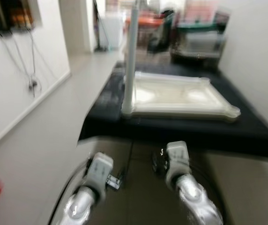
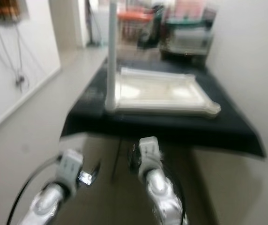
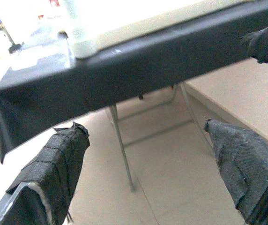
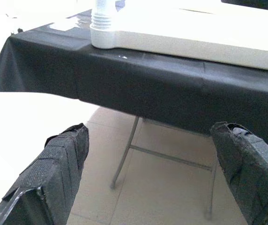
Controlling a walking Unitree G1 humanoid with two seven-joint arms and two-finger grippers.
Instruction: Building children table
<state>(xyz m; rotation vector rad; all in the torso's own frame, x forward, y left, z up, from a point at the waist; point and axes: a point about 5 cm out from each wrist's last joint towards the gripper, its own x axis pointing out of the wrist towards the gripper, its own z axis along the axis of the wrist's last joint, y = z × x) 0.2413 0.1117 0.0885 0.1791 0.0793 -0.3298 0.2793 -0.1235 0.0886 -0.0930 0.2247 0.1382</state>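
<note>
Children's table top, a cream plastic panel lying upside down, sits in the centre of the head views on a folding table draped in a black cloth. One white leg stands upright at the panel's near left corner, rising out of the top of the frame. Both silver arms reach up from the bottom edge, short of the cloth's front edge. The left gripper has its black fingers spread wide with nothing between them, and the right gripper is likewise spread and empty. Below the cloth hem the wrist views show the table's metal legs on a beige tiled floor.
</note>
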